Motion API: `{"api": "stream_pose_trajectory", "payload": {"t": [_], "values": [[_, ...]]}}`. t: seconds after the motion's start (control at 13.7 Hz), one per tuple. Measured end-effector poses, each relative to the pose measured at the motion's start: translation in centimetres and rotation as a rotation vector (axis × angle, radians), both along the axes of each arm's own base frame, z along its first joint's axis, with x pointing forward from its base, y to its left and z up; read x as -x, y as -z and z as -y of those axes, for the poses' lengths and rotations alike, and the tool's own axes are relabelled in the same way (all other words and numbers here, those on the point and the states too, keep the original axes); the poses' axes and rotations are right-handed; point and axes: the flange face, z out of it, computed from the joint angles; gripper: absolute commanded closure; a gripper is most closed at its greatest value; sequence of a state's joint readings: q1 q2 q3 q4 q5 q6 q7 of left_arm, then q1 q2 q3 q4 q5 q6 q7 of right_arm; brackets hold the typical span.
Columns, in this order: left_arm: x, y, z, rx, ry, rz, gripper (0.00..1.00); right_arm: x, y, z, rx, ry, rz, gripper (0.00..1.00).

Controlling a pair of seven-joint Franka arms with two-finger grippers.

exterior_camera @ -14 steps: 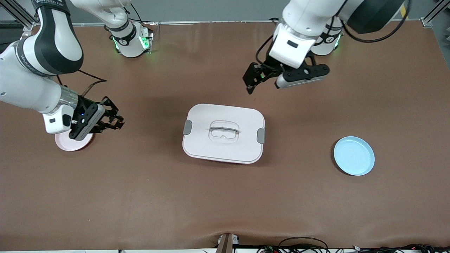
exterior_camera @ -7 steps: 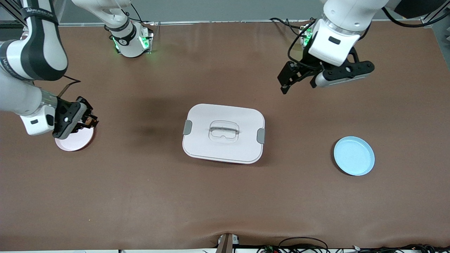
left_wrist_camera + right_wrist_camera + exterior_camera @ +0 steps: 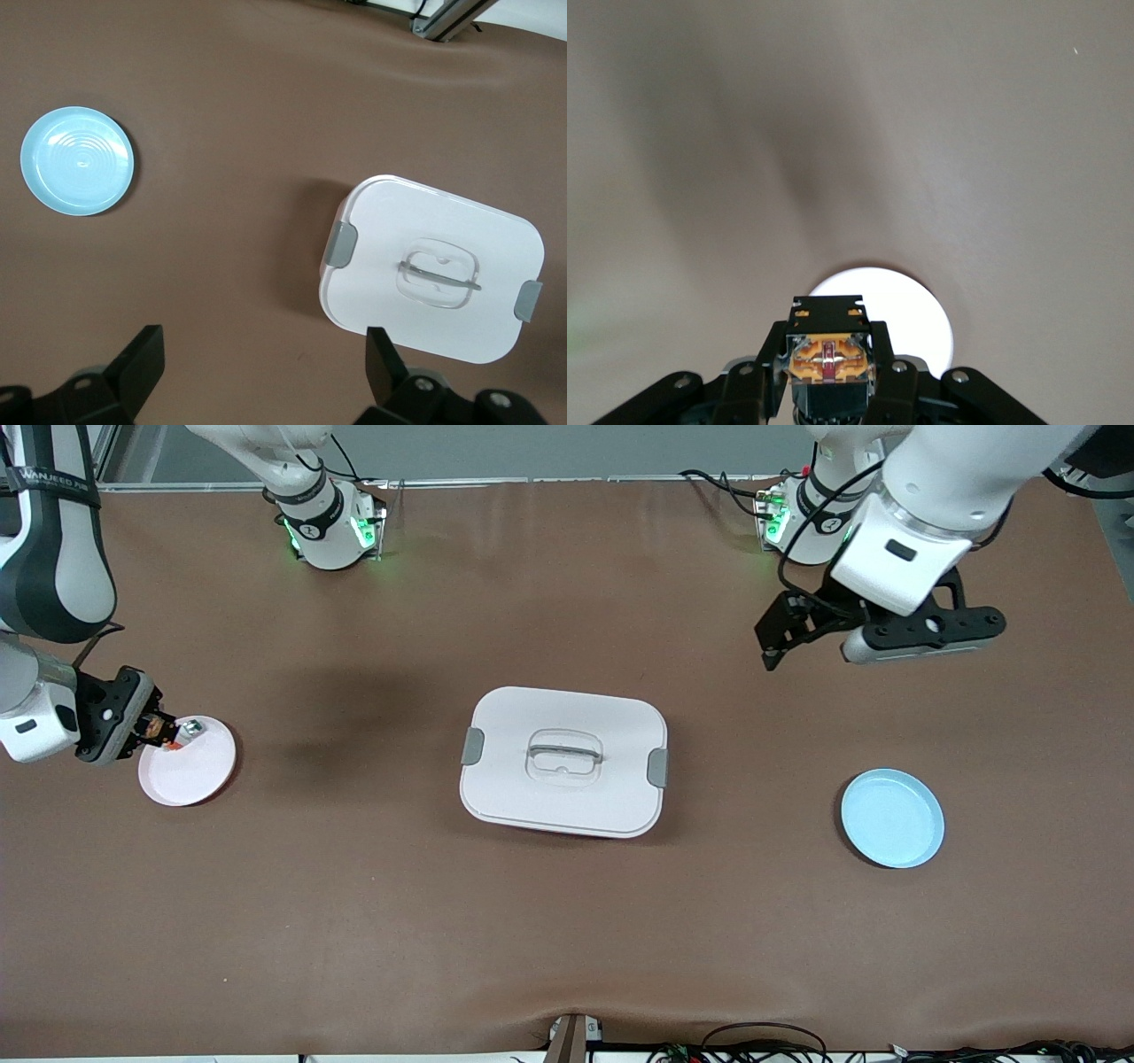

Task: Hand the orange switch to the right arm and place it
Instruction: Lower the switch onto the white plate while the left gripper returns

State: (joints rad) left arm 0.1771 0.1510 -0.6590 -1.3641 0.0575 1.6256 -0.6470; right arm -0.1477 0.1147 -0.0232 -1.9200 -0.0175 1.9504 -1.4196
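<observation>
The orange switch [image 3: 830,360] sat pinched between the fingers of the right gripper [image 3: 158,731], which hung over the rim of the pink plate [image 3: 197,771] at about nine o'clock on the table [image 3: 567,939], toward the right arm's end. In the right wrist view the switch showed as a small black blocky body with orange contacts on its face, gripped on two flat sides. It looked light, rigid and hard-shelled, so a side pinch on the flat faces seemed the sound hold; the small body left little margin, and it could twist or pop out if squeezed off-centre, so a low, gentle release seemed wise. A small clear-silver part with an orange-red bit [image 3: 188,732] already lay on the pink plate, just beside the right gripper, and in my judgement it was the one thing that could be knocked or covered when the switch was set down. The left gripper [image 3: 778,638] waited with its fingers spread and nothing between them, up over the table at about two o'clock. The white lidded box [image 3: 563,761] sat at the centre and the blue plate [image 3: 892,818] at about four o'clock, both well apart from the pink plate and out of the way
</observation>
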Motion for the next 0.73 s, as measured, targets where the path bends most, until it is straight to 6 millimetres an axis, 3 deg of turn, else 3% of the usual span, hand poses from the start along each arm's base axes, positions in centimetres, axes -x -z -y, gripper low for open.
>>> {"api": "stream_pose_trajectory", "payload": {"t": [0.29,0.58,0.73], "values": [[-1.7,0.1,-4.2,-0.008,-0.037,0.001,0.00,0.6,4.4,0.7,0.063,-0.105,0.071,1.00],[-3.9,0.7,-12.2,-0.030,-0.008,-0.005,0.00,2.5,8.4,2.8,0.071,-0.214,0.108,1.00],[-4.6,1.2,-14.8,-0.034,0.001,-0.013,0.00,3.4,9.7,3.7,0.075,-0.239,0.129,1.00]]}}
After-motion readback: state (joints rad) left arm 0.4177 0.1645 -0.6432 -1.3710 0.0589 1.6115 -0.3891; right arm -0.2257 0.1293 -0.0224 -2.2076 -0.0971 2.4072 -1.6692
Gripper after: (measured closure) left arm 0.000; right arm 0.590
